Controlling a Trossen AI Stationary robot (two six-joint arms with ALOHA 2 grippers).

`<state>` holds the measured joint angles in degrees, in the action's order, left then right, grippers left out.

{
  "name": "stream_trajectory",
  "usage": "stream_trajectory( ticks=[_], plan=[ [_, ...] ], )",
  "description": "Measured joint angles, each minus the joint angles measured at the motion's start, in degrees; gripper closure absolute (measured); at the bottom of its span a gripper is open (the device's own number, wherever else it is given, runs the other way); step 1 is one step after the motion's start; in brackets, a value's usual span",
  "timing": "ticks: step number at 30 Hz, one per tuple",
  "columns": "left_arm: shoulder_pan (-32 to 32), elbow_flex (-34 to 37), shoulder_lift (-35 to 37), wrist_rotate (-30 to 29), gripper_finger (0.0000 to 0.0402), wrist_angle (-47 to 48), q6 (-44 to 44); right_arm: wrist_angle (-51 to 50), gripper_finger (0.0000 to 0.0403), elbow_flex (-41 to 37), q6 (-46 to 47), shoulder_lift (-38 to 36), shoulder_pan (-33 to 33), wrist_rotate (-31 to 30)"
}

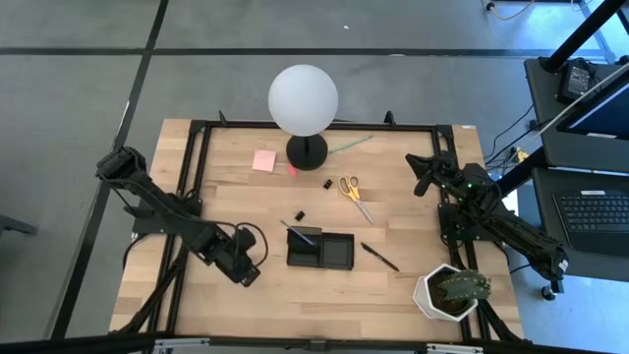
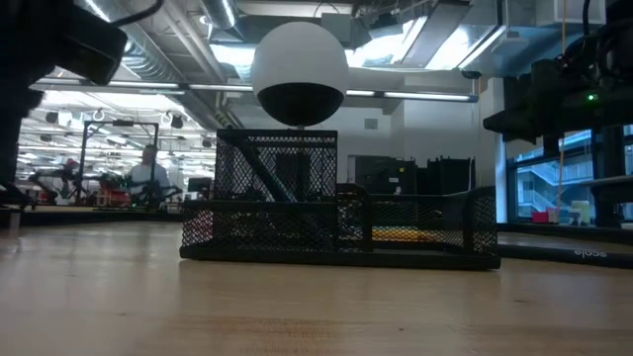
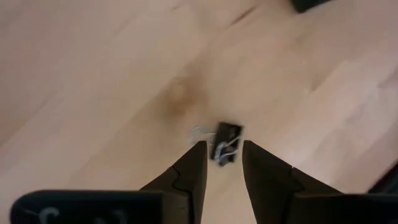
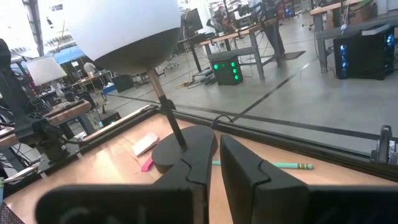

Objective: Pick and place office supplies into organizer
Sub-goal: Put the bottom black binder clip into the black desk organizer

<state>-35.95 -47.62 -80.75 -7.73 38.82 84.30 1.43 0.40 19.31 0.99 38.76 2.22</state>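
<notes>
The black organizer (image 1: 321,249) sits in the table's middle, with a dark pen (image 1: 301,234) slanting in its left compartment. My left gripper (image 1: 246,269) hovers left of it, near the near edge, part open above a tiny black binder clip (image 3: 225,142). The yellow-handled scissors (image 1: 355,195), two more clips (image 1: 327,184) (image 1: 298,215), another pen (image 1: 378,257), the pink sticky pad (image 1: 263,160) and a green stick (image 1: 349,145) all lie flat on the wood. My right gripper (image 4: 214,149) waits shut, raised over the table's right side (image 1: 423,174). My left gripper reaches for the binder clip with its two fingertips (image 3: 200,152) apart, coming from above and pointing down at the table. The clip's black body lies below the fingertips, and its silver wire handle (image 3: 199,133) shows to one side. The clip still rests on the wood.
A white globe lamp (image 1: 303,98) stands on its black base (image 1: 307,150) at the far middle. A potted plant (image 1: 450,292) is at the near right corner. A black frame rail (image 1: 187,197) borders the table. Bare wood (image 1: 324,305) lies between the organizer and the near edge.
</notes>
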Motion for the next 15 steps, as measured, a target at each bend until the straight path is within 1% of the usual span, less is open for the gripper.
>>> stream_trajectory(
  ticks=[3,6,11,15],
  plan=[
    [1.18,0.95,0.0,0.08,0.0292,-3.89,-3.87,0.0,0.0366,0.0,-0.11,0.0,0.0,-0.02],
    [2.29,1.33,0.0,0.85,0.0278,-3.7,-5.77,0.0,0.0366,0.0,-0.16,0.0,0.02,-0.02],
    [3.42,1.34,0.0,2.81,0.0256,-2.89,-5.64,0.0,0.0366,0.0,-0.37,0.0,0.02,-0.02],
    [3.63,1.34,0.0,3.12,0.0248,-2.92,-5.62,0.0,0.0366,0.0,-0.48,0.0,0.02,-0.02]
  ],
)
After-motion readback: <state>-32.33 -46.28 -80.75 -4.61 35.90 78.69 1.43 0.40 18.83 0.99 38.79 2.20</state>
